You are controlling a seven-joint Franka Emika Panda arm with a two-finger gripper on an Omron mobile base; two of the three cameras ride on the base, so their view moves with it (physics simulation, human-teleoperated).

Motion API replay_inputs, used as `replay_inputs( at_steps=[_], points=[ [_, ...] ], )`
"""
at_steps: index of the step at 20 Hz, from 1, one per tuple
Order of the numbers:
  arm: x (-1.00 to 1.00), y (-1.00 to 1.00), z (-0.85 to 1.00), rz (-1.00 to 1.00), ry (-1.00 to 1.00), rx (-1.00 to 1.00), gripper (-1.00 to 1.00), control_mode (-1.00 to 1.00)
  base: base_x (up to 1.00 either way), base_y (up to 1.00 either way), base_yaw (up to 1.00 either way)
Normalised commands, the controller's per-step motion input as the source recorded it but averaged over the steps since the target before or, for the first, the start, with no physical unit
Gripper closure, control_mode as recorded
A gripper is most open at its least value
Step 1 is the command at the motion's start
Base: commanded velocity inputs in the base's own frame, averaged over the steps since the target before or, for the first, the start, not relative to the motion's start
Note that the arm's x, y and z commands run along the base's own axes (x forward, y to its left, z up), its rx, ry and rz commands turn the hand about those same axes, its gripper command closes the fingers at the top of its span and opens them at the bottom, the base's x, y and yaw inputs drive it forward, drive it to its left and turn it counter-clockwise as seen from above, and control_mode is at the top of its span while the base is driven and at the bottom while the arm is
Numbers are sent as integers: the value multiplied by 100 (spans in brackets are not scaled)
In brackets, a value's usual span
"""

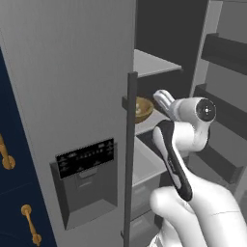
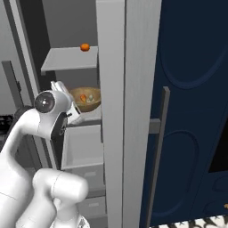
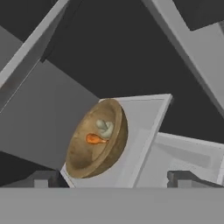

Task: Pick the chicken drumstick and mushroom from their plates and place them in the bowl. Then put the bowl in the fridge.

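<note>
The brown wooden bowl [image 3: 83, 159] stands on a grey shelf [image 3: 146, 127] inside the open fridge [image 1: 67, 72]. In it lie the orange-brown chicken drumstick [image 3: 94, 139] and the pale mushroom [image 3: 105, 127]. The bowl [image 2: 84, 103] with the drumstick [image 2: 83, 97] and mushroom [image 2: 91, 97] also shows past the door edge, and partly behind the door handle as a bowl rim [image 1: 143, 109]. My gripper [image 3: 113, 179] is open, a short way back from the bowl and holding nothing, with its fingertips [image 3: 41, 177] wide apart. The hand [image 1: 162, 98] hangs just outside the shelf. The plates are out of view.
A long vertical door handle [image 1: 130, 159] and the black dispenser panel [image 1: 87, 157] are close on my left. A small orange item [image 2: 85, 46] sits on the upper shelf [image 2: 69, 59]. Drawers [image 2: 82, 147] lie under the bowl's shelf. Navy cabinets [image 2: 191, 111] flank the fridge.
</note>
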Motion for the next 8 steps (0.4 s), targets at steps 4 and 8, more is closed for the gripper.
replay_inputs(
  at_steps=[4, 8],
  points=[
    [-99, 0, 45, 0, 14, 0, -100, -100, 0, 0, 0],
    [-93, 0, 1, 1, 10, 0, -100, -100, 0, 0, 0]
  ],
)
